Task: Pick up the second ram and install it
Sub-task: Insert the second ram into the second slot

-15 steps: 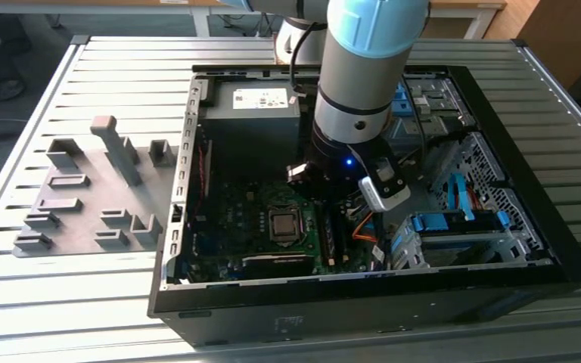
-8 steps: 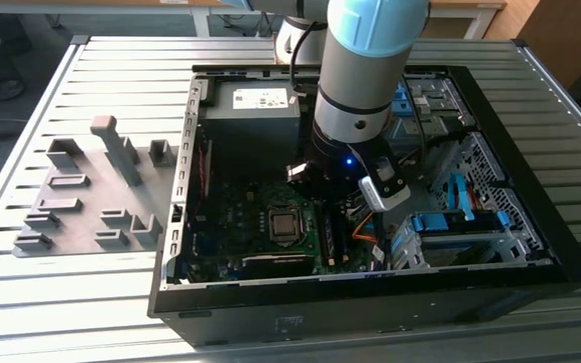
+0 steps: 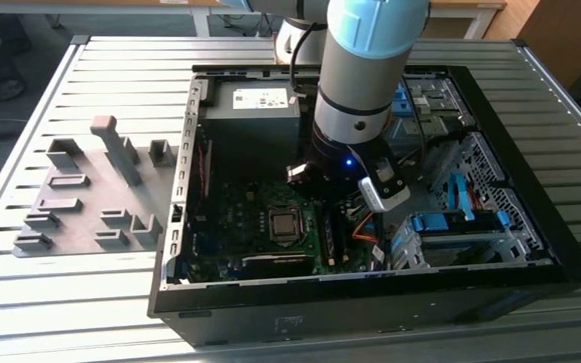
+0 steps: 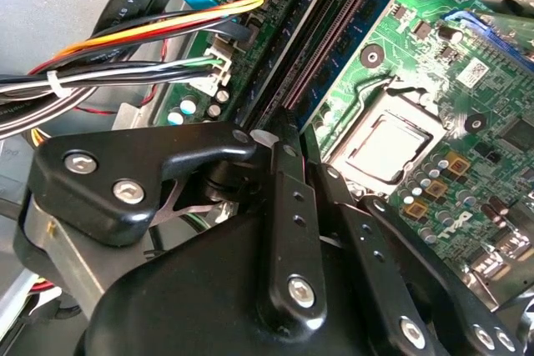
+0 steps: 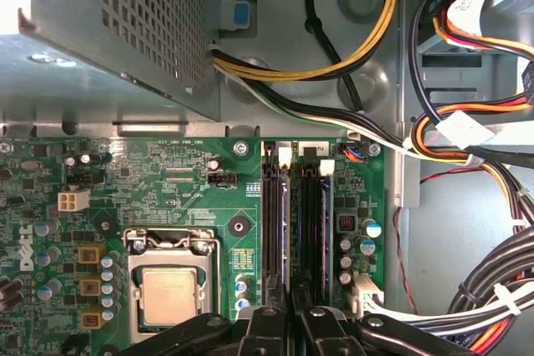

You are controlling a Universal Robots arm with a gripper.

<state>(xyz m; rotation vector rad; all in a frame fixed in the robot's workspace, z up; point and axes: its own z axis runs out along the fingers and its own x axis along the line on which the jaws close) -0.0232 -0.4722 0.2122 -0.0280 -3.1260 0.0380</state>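
Both wrist views show the gripper point(image 5: 288, 310) low over the motherboard point(image 5: 183, 181), its black fingers point(image 4: 288, 206) drawn close together at the memory slots point(image 5: 299, 223) beside the processor socket point(image 5: 171, 285). Whether they clamp the second ram point(image 4: 346, 43), a blue strip standing in a slot, I cannot tell. Exterior view: the arm point(image 3: 366, 68) reaches into the open PC case point(image 3: 532, 249); grey holder blocks point(image 3: 99, 193) sit outside on the slatted table point(image 3: 119, 68).

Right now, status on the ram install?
Hand low inside PC case, over memory slots. Second ram: can't tell if held or seated. Cables beside slots, not across them.
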